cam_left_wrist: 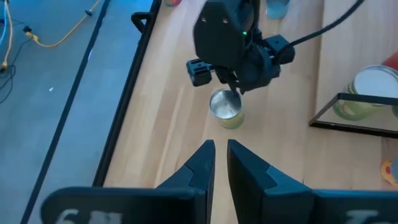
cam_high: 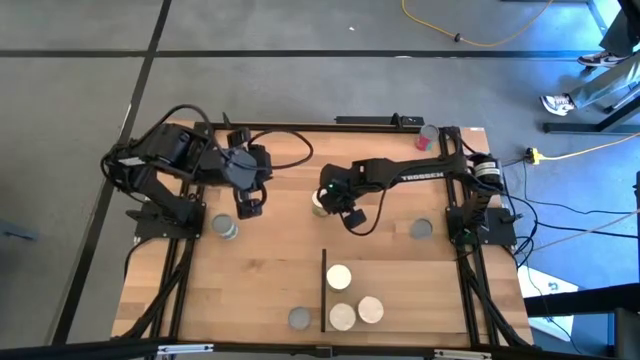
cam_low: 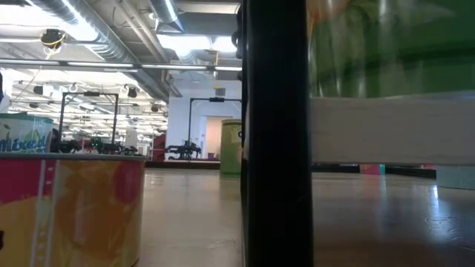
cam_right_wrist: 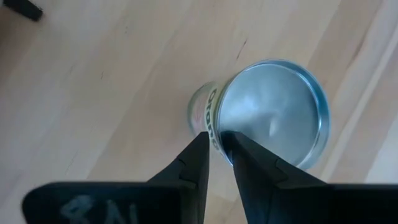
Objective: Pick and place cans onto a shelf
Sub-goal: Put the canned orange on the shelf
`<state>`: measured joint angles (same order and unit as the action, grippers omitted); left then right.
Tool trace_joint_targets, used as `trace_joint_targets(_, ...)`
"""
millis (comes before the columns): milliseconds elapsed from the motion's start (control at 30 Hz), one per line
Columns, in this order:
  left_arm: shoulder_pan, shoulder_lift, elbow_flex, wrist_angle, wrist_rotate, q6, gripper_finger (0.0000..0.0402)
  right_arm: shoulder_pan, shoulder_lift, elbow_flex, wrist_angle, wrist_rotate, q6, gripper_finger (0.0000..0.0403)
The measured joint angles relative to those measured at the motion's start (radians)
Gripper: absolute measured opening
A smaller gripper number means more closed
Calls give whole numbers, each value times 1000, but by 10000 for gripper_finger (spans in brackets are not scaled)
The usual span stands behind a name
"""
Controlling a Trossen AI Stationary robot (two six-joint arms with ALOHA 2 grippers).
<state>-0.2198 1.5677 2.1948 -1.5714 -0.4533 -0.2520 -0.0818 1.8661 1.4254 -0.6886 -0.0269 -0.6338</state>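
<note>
A can with a silver top and green side [cam_right_wrist: 273, 112] stands upright on the table's middle [cam_high: 320, 204]. My right gripper [cam_right_wrist: 217, 146] hangs over its edge, open by a narrow gap, one finger over the top and one outside the wall. My left gripper [cam_left_wrist: 221, 149] waits to the left [cam_high: 248, 205], raised off the table, with a narrow gap between its fingers and nothing in it. The shelf [cam_high: 420, 295], with its black strip [cam_high: 325, 290], lies near the front edge; three white-topped cans [cam_high: 338, 277] stand on it. My right gripper comes from above, slanting down, with its fingers [cam_right_wrist: 249, 165] astride the can's rim [cam_right_wrist: 214, 130] on the side nearest the wrist. Whether the fingers touch the rim, I cannot tell. The can stands upright on the table.
Loose cans stand on the table at the left [cam_high: 224, 228], right [cam_high: 421, 230], front [cam_high: 299, 319], and a red one at the far right [cam_high: 428, 138]. In the low view a black post [cam_low: 274, 133] and a red-and-yellow can [cam_low: 70, 208] stand close by.
</note>
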Motion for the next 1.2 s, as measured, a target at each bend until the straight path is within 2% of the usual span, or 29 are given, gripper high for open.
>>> trace_joint_targets(333,9,0,0,0,-1,0,37,-31,9,0,20,-4,-23,72)
trace_joint_targets(567,8,0,0,0,1,0,36,-43,9,1,19,-21,-56,10)
trace_joint_targets(833,8,0,0,0,1,0,34,-40,7,4,9,-45,-52,3)
trace_joint_targets(967,8,0,0,0,1,0,37,-30,7,60,-88,-46,-28,2)
trace_joint_targets(1200,8,1,0,0,1,0,35,-9,6,263,-322,-45,5,1)
